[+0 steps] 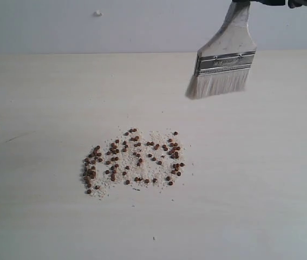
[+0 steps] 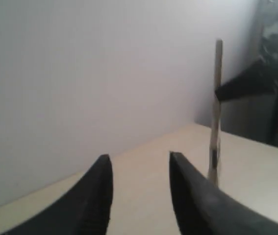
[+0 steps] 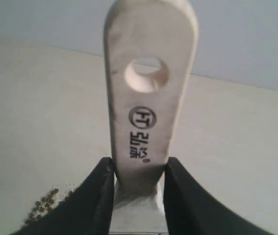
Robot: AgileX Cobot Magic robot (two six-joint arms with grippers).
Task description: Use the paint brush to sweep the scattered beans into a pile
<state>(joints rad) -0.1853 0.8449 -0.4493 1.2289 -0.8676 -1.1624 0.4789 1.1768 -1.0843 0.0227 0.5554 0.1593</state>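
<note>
While the right gripper (image 3: 138, 165) clamped the paint brush (image 1: 223, 59) by its handle, the beans (image 1: 134, 160) lay well apart from its bristles.
Bristles down, the brush hung at about one o'clock from the beans, a loose patch among pale crumbs (image 1: 161, 169) on the table (image 1: 45, 108). The left gripper (image 2: 139, 164) stood with jaws parted, empty.

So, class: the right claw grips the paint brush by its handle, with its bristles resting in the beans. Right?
No: the exterior view shows the bristles apart from the beans. The right claw does grip the paint brush handle.
</note>
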